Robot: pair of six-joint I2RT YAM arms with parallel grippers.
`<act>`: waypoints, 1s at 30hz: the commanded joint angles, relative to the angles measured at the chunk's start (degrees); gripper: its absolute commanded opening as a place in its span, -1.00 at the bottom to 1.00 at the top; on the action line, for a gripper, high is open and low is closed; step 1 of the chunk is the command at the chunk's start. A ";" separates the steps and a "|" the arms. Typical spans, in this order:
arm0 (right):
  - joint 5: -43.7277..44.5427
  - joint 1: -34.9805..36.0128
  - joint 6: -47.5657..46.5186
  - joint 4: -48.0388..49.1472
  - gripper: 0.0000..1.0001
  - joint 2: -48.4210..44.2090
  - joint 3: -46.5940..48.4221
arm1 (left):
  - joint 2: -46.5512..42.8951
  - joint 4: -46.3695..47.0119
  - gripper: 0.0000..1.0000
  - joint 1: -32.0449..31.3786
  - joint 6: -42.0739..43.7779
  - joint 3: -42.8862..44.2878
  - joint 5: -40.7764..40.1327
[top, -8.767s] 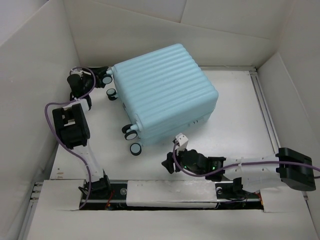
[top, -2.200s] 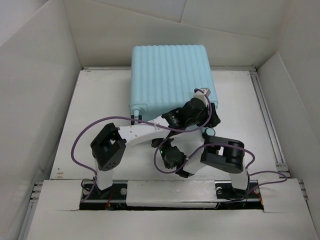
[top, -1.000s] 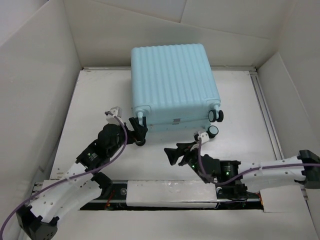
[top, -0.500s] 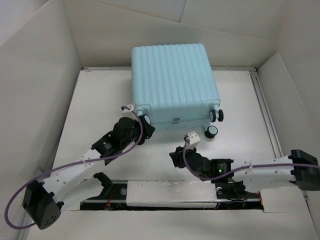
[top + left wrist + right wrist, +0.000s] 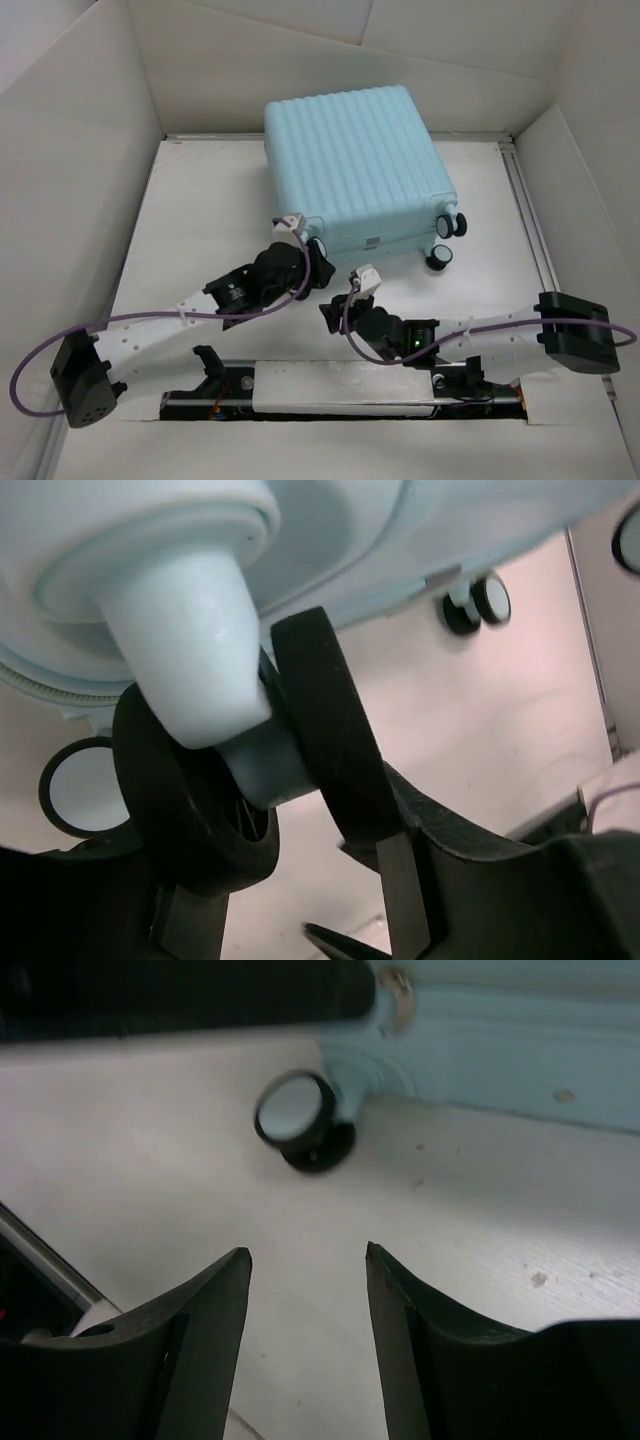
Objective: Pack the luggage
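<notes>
Left gripper (image 5: 272, 825) is clamped on the suitcase's (image 5: 350, 150) lower-left caster (image 5: 195, 640); pull gently, low over the tabletop (image 5: 200, 220). Right gripper (image 5: 305, 1260) hangs open, empty.

Looking like a robotics lab test cell: plain white panels (image 5: 70, 150) are boxing in a white table (image 5: 200, 230), robot arms (image 5: 150, 335) are sitting bolted to a mounting rail (image 5: 330, 388) at its near edge, purple cables (image 5: 120, 323) are trailing off them, and the luggage (image 5: 350, 160) is lying on the tabletop.
</notes>
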 commanded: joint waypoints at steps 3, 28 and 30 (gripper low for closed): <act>1.19 -2.67 -1.90 13.54 0.13 -4.30 -4.49 | 3.44 11.33 -1.00 -12.33 2.38 10.91 6.28; -24.02 -24.99 -11.20 30.94 0.25 -12.59 -20.25 | 0.88 5.89 0.30 -12.35 1.06 10.47 2.76; -27.81 -27.45 -13.49 30.95 0.20 -10.31 -18.32 | 2.39 5.02 0.30 -12.35 1.67 11.53 2.76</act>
